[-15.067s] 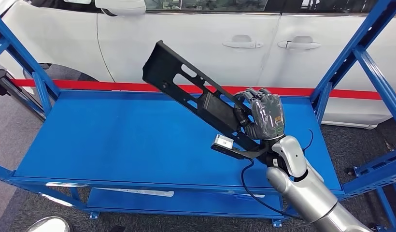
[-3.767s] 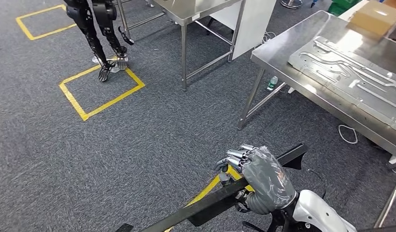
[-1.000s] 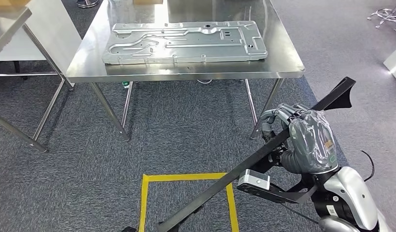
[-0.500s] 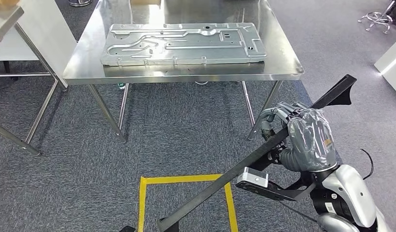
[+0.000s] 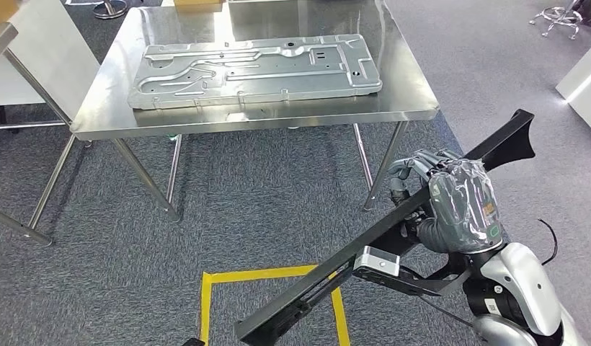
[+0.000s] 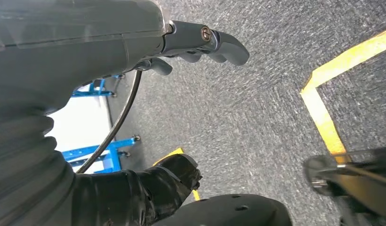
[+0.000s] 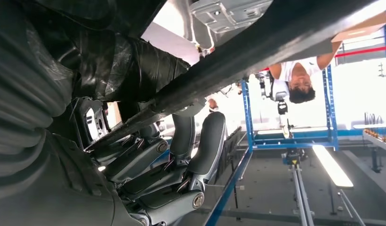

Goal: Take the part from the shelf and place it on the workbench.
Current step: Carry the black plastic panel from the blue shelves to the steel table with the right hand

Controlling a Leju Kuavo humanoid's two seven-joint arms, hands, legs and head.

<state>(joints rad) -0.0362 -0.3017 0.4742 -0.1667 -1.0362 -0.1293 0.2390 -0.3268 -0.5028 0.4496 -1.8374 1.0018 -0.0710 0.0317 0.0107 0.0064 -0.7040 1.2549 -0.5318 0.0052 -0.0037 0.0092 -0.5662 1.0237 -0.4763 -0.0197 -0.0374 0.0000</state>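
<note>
part: long black bar (image 5: 329,277) in right hand, over the floor, short of workbench
axis: diagonal, far tip toward bench's right corner
right hand (image 5: 455,205): wrapped round part
left hand (image 6: 200,40): open, empty
workbench (image 5: 411,97): ahead-left, metal panel (image 5: 256,68) on it

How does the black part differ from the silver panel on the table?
The black part is dark, narrow and bar-like; the silver panel is shiny, broad and flat. The black part is tilted in the air, gripped by the right hand; the silver panel lies flat on the steel table. Both are long.
</note>
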